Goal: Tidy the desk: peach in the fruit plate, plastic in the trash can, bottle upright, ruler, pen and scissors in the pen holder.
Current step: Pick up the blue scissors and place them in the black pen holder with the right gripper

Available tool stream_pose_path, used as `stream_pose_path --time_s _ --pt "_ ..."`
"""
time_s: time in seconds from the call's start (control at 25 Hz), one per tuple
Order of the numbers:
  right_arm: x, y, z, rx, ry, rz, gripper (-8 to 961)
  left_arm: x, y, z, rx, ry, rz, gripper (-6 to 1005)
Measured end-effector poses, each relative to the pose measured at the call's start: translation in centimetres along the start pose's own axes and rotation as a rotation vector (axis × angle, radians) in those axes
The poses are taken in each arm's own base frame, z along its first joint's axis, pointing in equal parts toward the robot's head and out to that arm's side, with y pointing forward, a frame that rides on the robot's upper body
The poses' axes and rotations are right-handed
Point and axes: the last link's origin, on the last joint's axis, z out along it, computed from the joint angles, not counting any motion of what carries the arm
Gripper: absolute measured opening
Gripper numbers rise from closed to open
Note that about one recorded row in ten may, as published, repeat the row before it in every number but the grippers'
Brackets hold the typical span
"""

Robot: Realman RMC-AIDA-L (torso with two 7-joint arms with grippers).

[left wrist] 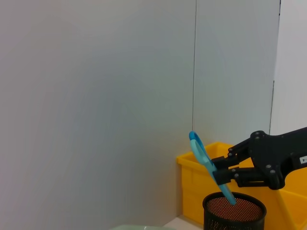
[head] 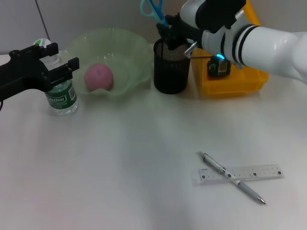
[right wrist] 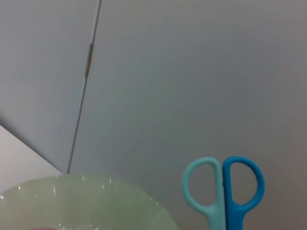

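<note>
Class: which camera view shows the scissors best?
The left wrist view: the scissors appear nearly whole, held by the right gripper, tips entering the pen holder. The head view shows only the handles; the right wrist view likewise.

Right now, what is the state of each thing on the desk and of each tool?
Peach: in the plate.
Bottle: upright, left tool open and empty.
Scissors: held by right tool, tips in the holder.
Pen: lying across the ruler.
Ruler: flat on the desk.
</note>
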Motion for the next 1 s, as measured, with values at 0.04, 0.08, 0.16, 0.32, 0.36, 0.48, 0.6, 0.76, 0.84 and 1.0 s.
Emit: stream_pose_path --time_s 0.04,0.08,0.16,0.32,0.36,0.48,0.6,0.76,0.84,1.0 --pt "0.0 0.12 0.1 -0.001 0.0 0.001 250 -0.03 0.01 0.03 -0.001 -0.001 0.0 663" --pt "-0.03 0.22 0.21 -0.001 0.001 0.001 251 -0.03 0.01 0.03 -0.001 -0.001 0.0 663" --pt "-0.12 0.3 0.43 0.002 0.001 -0.001 252 -0.09 0.03 0.1 -0.002 -0.002 0.004 663" --pt "-0.22 0.35 0.55 -0.001 0.002 -0.003 254 -0.13 0.04 0.12 -0.003 -0.002 0.005 663" --pt "-0.25 0.37 0.62 -0.002 0.003 -0.003 255 -0.14 0.04 0.14 -0.004 -0.003 0.004 663" --pt "-0.25 0.36 0.64 -0.002 0.003 -0.001 256 -0.15 0.05 0.14 -0.004 -0.003 0.004 663" --pt "-0.27 0.35 0.65 -0.002 0.003 0.0 258 -0.12 0.05 0.16 -0.005 -0.002 0.004 663" --pt "-0.35 0.36 0.64 -0.002 0.001 0.0 306 -0.1 0.04 0.19 -0.005 -0.002 0.006 663" --pt "-0.4 0.35 0.62 -0.001 -0.001 0.0 353 -0.1 0.04 0.19 -0.004 -0.002 0.006 663" --pt "-0.94 0.48 0.3 -0.009 -0.022 0.0 400 -0.12 0.01 0.17 -0.003 -0.002 0.005 663"
